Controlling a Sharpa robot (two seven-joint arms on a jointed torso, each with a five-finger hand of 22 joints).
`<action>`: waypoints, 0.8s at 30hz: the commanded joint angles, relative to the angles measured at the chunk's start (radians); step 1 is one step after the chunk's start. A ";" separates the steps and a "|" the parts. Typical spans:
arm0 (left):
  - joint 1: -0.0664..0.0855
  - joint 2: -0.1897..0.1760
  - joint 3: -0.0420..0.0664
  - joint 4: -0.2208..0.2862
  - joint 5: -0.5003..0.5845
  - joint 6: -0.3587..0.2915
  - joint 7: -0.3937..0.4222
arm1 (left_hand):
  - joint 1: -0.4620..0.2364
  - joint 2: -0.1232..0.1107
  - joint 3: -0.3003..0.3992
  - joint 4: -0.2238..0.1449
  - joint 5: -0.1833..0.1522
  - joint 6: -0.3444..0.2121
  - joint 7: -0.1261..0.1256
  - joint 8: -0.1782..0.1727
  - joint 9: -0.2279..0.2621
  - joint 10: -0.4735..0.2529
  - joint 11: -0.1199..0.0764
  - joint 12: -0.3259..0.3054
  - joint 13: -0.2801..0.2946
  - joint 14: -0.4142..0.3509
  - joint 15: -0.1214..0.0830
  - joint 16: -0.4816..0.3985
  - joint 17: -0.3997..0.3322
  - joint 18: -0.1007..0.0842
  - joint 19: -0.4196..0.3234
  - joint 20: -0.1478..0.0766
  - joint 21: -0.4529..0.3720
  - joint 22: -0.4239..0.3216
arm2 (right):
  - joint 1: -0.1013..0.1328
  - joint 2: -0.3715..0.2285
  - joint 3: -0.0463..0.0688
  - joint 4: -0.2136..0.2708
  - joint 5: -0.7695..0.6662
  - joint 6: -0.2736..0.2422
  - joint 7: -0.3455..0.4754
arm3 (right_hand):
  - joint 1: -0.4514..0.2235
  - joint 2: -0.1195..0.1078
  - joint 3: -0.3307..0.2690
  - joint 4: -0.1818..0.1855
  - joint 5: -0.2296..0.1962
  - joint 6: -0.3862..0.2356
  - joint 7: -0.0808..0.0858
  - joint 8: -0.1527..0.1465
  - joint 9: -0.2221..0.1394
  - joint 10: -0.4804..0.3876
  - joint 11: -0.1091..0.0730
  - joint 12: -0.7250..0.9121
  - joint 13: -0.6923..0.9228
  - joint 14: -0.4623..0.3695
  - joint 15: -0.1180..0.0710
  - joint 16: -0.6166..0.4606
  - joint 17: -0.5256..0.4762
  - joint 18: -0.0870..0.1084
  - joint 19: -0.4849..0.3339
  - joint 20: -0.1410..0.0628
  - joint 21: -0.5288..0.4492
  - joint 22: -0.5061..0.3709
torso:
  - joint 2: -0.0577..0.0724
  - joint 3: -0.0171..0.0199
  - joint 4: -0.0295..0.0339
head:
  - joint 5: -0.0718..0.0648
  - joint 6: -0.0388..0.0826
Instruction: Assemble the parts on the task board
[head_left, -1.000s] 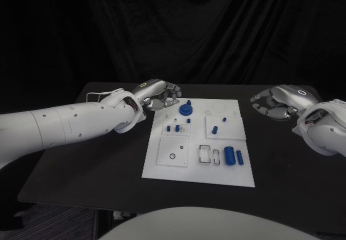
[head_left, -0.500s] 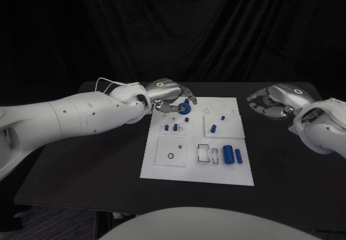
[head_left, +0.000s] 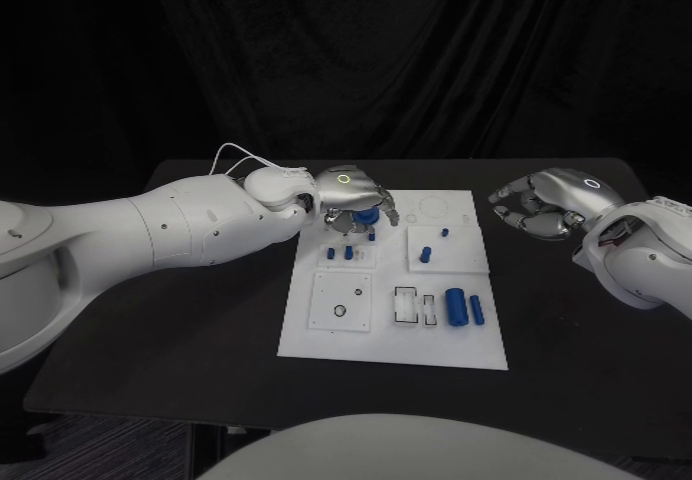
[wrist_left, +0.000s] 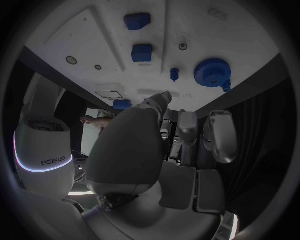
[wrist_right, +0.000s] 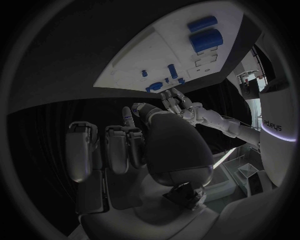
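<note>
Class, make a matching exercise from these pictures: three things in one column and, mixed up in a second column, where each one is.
Things:
1. left hand
2. right hand
3. blue gear

Places:
A. over the bare black table, beside the board
B. on the far end of the white board
C. over the far end of the board

Pairs: 1-C, 2-A, 3-B

A black surface (head_left: 173, 330) carries everything here, dark and matte, its far edge running up against a black curtain. Lying flat on it, about the middle, is the white task board (head_left: 329, 338), a long plate set slightly askew to the surface's edges, with a broad margin of bare black on both sides.
</note>
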 joint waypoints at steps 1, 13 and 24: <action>0.003 0.011 0.001 -0.007 -0.035 0.062 -0.022 | -0.011 0.006 -0.010 0.000 0.003 0.021 0.005 0.009 -0.009 0.008 0.014 0.017 -0.002 -0.001 0.011 0.005 -0.006 -0.016 0.008 0.004 0.003 0.170 | -0.002 -0.002 0.001 0.004 0.004 -0.015 -0.001 | -0.009 -0.003 0.005 0.000 0.004 0.006 0.002 -0.002 -0.001 0.077 -0.001 -0.006 0.237 0.085 0.002 -0.005 0.180 0.011 0.051 0.000 0.003 0.227 | 0.004 0.0011 -0.0035 | 0.001 0.000; 0.002 0.018 0.001 -0.009 -0.036 0.107 -0.029 | -0.026 0.010 -0.018 -0.005 0.007 0.067 0.025 0.013 -0.034 0.050 0.017 0.084 0.024 -0.006 0.017 0.013 -0.023 -0.015 0.010 0.010 -0.002 0.171 | -0.002 0.002 0.001 0.000 0.004 -0.013 0.000 | -0.010 -0.003 0.005 0.000 0.004 0.006 0.002 -0.002 -0.001 0.076 -0.001 -0.006 0.236 0.085 0.002 -0.005 0.180 0.011 0.051 0.000 0.003 0.227 | 0.004 0.0008 -0.0026 | 0.002 0.000; 0.001 0.014 0.001 -0.004 -0.037 0.129 -0.035 | -0.038 0.009 -0.018 -0.005 0.036 0.080 0.033 0.011 -0.043 0.050 0.020 0.110 0.042 -0.007 0.021 0.019 -0.030 -0.015 0.012 0.013 -0.004 0.172 | -0.002 0.001 0.001 -0.002 0.004 -0.012 0.000 | -0.010 -0.003 0.005 0.000 0.004 0.006 0.002 -0.002 -0.001 0.076 -0.001 -0.006 0.236 0.085 0.002 -0.005 0.180 0.011 0.051 0.000 0.003 0.227 | 0.005 0.0005 -0.0028 | 0.005 0.000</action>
